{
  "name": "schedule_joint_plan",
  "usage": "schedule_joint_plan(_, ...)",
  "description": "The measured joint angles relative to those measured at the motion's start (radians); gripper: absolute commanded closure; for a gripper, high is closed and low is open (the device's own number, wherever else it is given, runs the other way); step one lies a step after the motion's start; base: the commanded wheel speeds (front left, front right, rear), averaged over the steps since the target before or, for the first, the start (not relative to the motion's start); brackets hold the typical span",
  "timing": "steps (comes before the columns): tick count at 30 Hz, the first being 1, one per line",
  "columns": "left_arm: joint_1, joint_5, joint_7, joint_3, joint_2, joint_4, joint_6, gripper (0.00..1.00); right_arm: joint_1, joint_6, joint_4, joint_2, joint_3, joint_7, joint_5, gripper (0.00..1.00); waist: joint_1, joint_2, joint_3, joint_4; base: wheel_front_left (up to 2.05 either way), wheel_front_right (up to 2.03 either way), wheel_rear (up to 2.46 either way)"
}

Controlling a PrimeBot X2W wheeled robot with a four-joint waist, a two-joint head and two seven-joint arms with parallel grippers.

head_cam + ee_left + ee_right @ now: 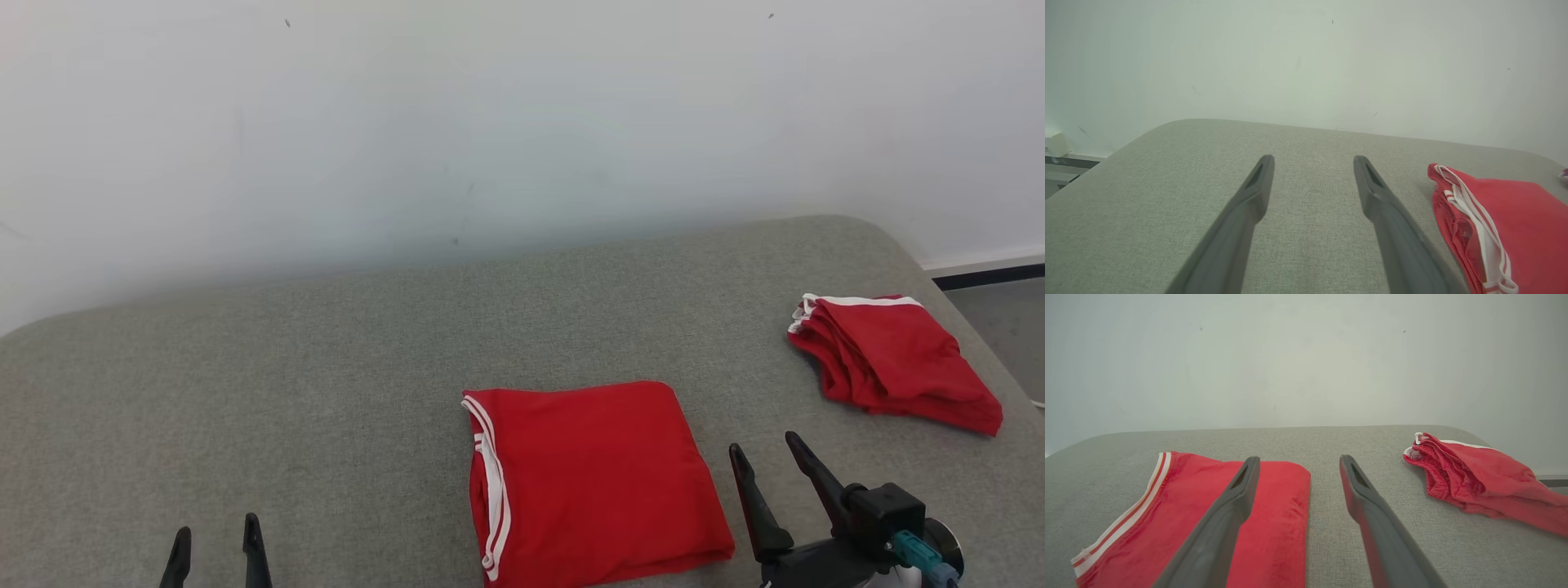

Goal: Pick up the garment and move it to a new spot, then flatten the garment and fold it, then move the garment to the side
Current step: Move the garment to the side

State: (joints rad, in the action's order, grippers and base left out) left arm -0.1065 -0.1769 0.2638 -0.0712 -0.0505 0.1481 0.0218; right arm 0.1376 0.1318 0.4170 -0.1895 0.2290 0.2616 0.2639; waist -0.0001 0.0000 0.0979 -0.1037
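Observation:
A red garment (592, 482) with white stripes along its left edge lies folded into a neat square on the grey padded surface (326, 367), near the front centre. The left wrist view has the garment (1511, 228) at its right; the right wrist view has the garment (1208, 522) at its lower left. My right gripper (766, 451) stands open just right of the garment, nothing between its fingers. From the right wrist, one finger (1241, 490) overlaps the garment's right part. My left gripper (216, 531) is open at the lower left, well apart from the garment, over bare fabric.
A second folded red garment (890, 359) with white trim lies at the surface's right edge, and the right wrist view has this second garment (1474, 477) at its right. A white wall (490, 122) runs behind the surface. Floor (1004, 310) is visible past the right edge.

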Motion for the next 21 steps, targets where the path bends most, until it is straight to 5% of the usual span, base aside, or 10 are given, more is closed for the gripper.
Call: schedule_joint_plan(21,0.005,0.007,0.0,-0.007,0.0,0.004,-0.004,0.0,-0.009,0.0,0.012,0.02,-0.012,0.0,-0.033,0.0,0.0,0.0,-0.006,0.022,0.0,0.0,0.0)
